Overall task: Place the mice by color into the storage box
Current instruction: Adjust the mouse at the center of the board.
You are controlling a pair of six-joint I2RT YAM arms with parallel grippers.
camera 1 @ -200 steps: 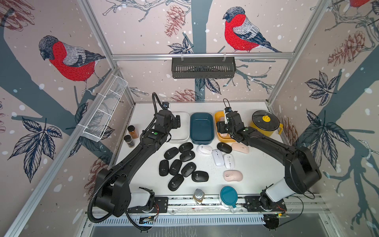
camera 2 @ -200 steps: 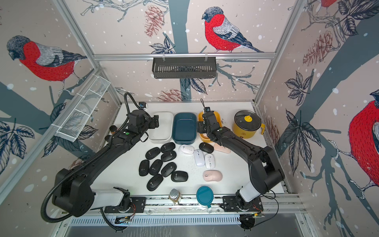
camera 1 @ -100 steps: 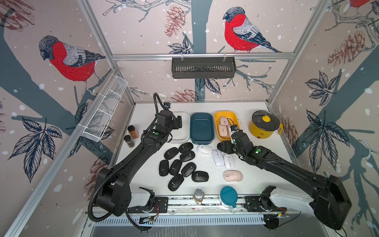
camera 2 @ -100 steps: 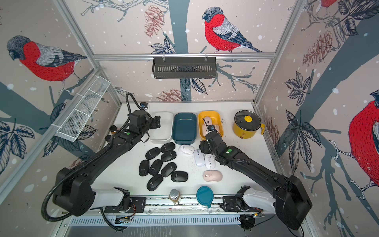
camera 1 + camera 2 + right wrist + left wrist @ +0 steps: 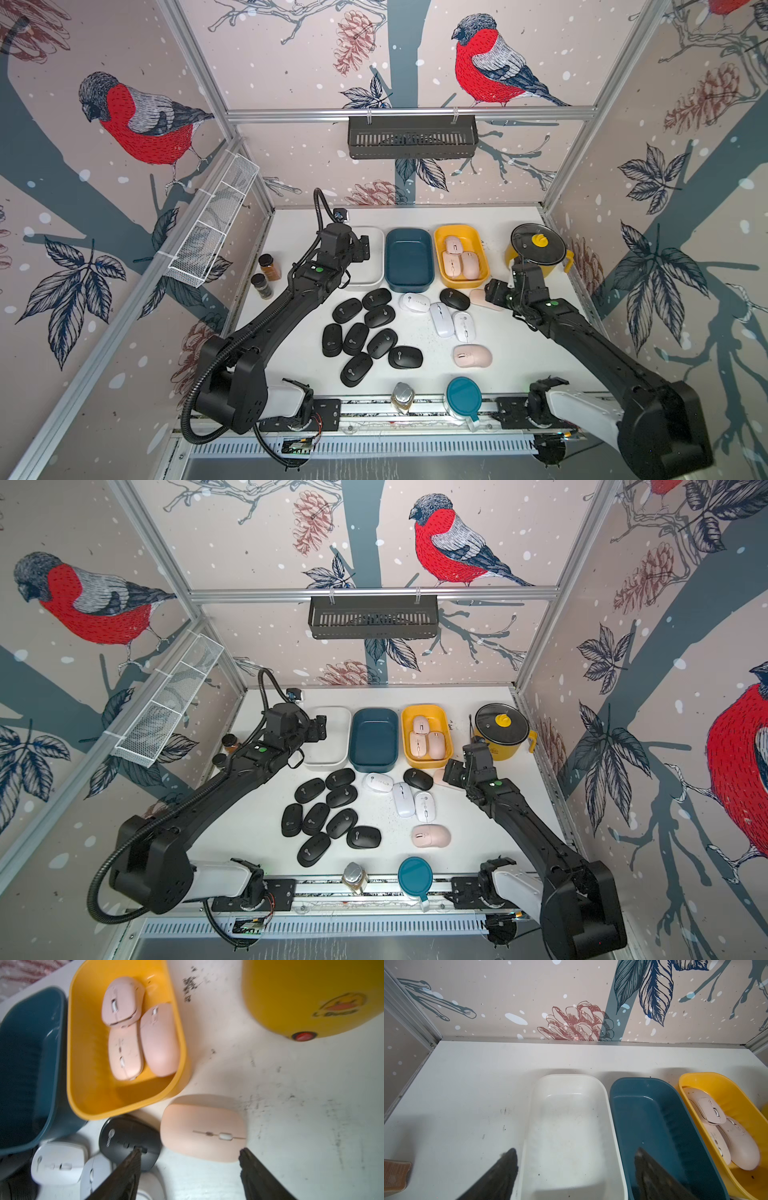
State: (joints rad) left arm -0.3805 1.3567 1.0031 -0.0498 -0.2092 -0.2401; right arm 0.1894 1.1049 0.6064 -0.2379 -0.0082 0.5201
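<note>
The white table [image 5: 519, 357] filled the floor of a booth papered with bullfinches. My left arm [image 5: 282, 311] reached from the near edge to the far side; my right arm [image 5: 590, 336] reached towards the yellow pot [image 5: 538, 247].

Three storage boxes stood side by side along the far edge: a white box [image 5: 372, 266], a blue box [image 5: 409, 245] and a yellow box [image 5: 459, 282]. Three pink mice [image 5: 461, 259] lay in the yellow box.

Eight black mice [image 5: 356, 338] lay clustered mid-table. Three white mice [image 5: 441, 319] lay just beside them, with a ninth black mouse [image 5: 455, 299] near the yellow box. One pink mouse [image 5: 472, 356] lay apart, nearer me.

The left gripper [image 5: 575, 1150] hung above the white box, jaws wide, holding nothing. The right gripper [image 5: 190, 1150] was low over the table, jaws parted, with another pink mouse [image 5: 203, 1130] lying just ahead of its fingertips. I could not tell whether they touched it.
</note>
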